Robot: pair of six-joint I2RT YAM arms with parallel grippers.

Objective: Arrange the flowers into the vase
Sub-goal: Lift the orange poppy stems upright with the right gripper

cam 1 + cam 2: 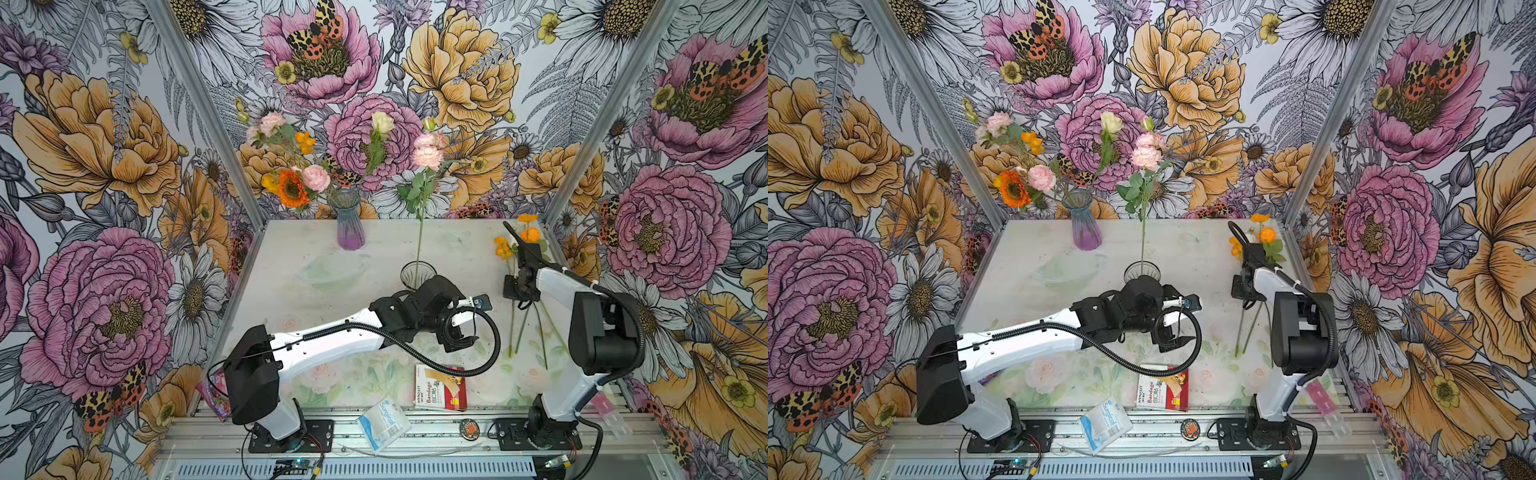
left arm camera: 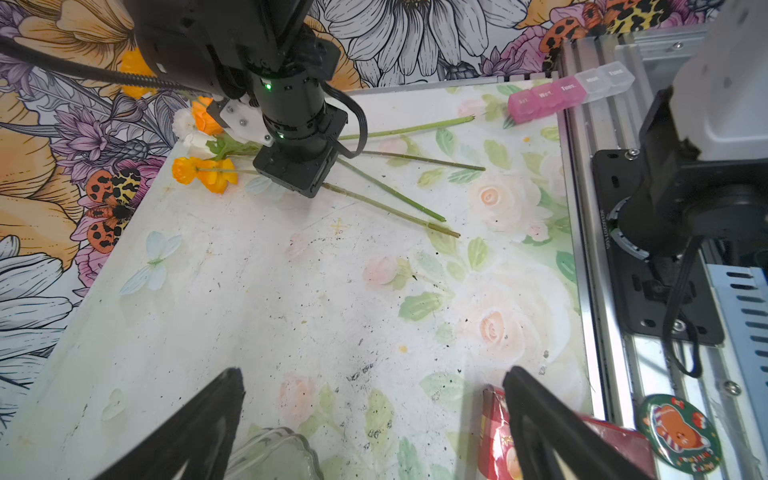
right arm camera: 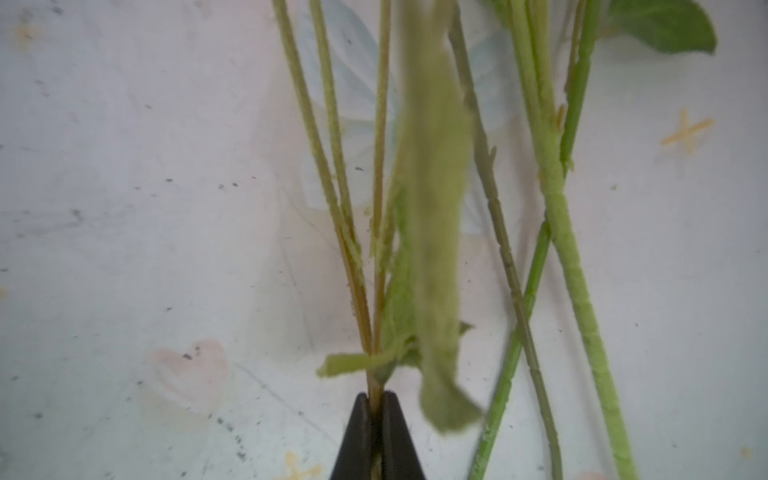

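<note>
A purple-tinted glass vase (image 1: 350, 224) stands at the back of the table and holds several flowers (image 1: 309, 176) with pink, orange and cream heads. A clear glass (image 1: 417, 274) nearer the middle holds one tall pink flower (image 1: 427, 156). More flowers lie at the back right, with orange heads (image 1: 530, 235) and long green stems (image 2: 390, 191). My right gripper (image 3: 376, 409) points down over them, shut on one thin stem (image 3: 376, 374) just below where it branches. My left gripper (image 2: 372, 374) hovers open and empty over the table, beside the clear glass (image 2: 274, 453).
A red bandage box (image 1: 440, 386), a surgical pack (image 1: 384, 422) and a round badge (image 1: 469, 428) lie along the front edge. A pink pill organiser (image 1: 606, 409) sits on the right rail. A pale leaf shape is printed mid-table.
</note>
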